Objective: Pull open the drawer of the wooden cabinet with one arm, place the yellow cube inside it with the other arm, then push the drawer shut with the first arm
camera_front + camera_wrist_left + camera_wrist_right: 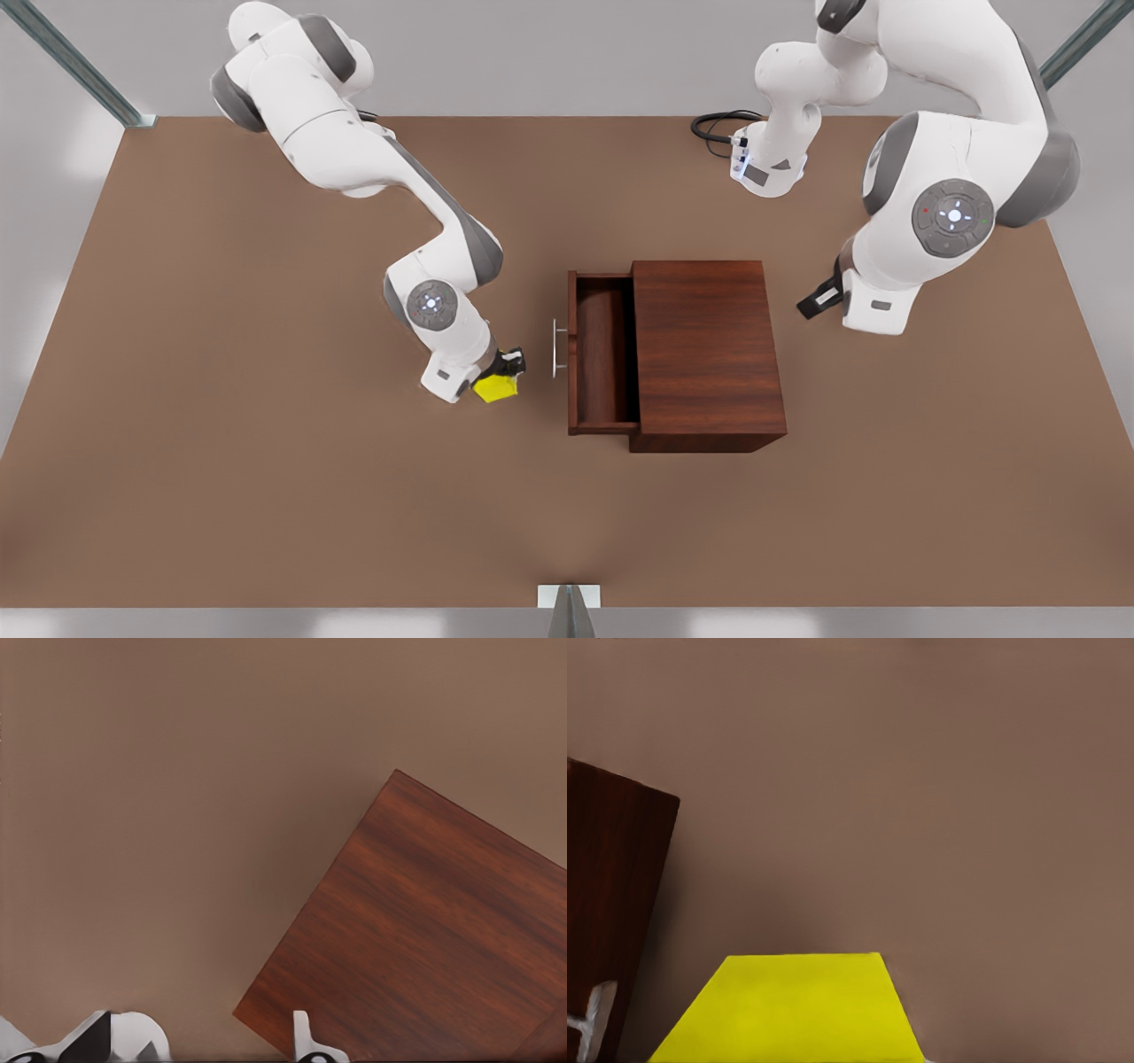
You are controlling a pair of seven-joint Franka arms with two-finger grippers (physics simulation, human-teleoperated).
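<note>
The wooden cabinet [709, 350] stands mid-table, and its drawer [607, 354] is pulled out toward the front view's left, with the silver handle [558, 348] in front. The drawer's tray looks empty. The yellow cube [496, 387] sits tilted in my right gripper [503, 374], which is shut on it just left of the handle. In the right wrist view the yellow cube [788, 1010] lies close below the camera, with the drawer front [611, 904] beside it. My left gripper [819, 299] hangs open beside the cabinet's far right side. One fingertip shows over the cabinet top [425, 930], the other over the bare table.
A brown table [266, 496] carries everything, with bare surface in front of and to the left of the cabinet. A black cable [718, 128] coils at the base of the arm on the front view's right. Metal frame posts [80, 66] stand at the corners.
</note>
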